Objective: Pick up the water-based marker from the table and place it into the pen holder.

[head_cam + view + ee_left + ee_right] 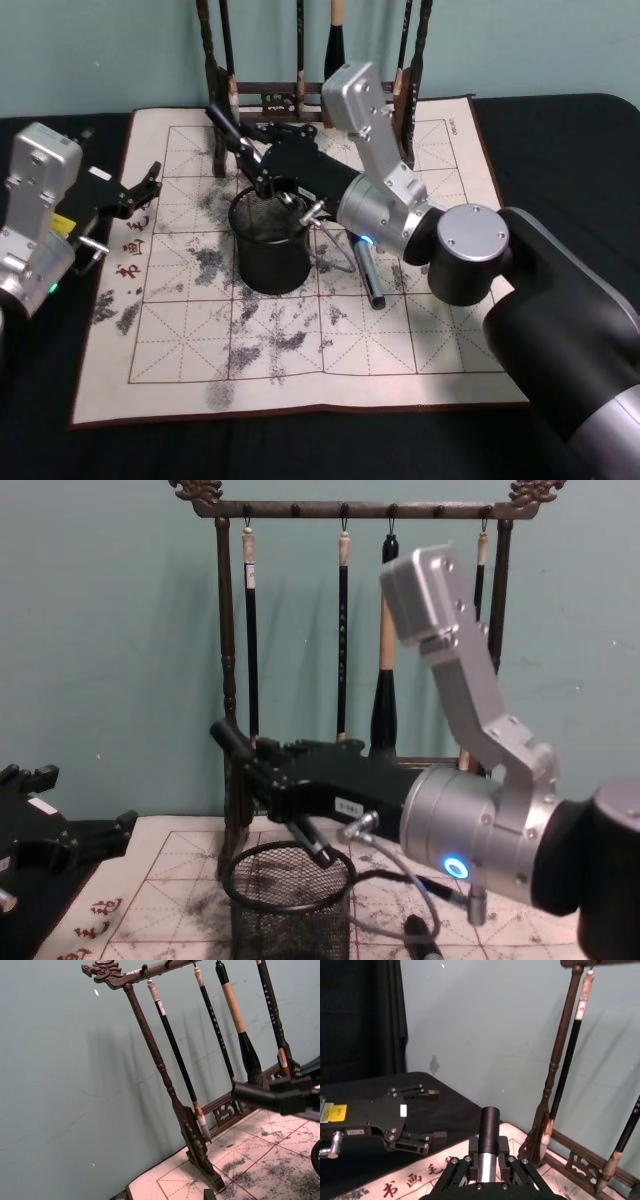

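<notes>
My right gripper [256, 168] is shut on the water-based marker [228, 135], a black stick held at a slant. Its lower end sits at the mouth of the pen holder [268, 262], a black mesh cup on the stained mat [300, 370]. In the chest view the marker [232, 742] runs down through the gripper [270, 772] to just above the holder's rim [290, 905]. The right wrist view shows the marker [490, 1125] clamped between the fingers [473, 1152]. My left gripper [143, 190] hangs open over the mat's left edge, apart from everything.
A tall dark wooden brush rack [265, 98] with hanging brushes stands at the mat's back edge, close behind the holder. Another dark pen [368, 272] lies on the mat just right of the holder, under my right forearm. The dark table [560, 130] surrounds the mat.
</notes>
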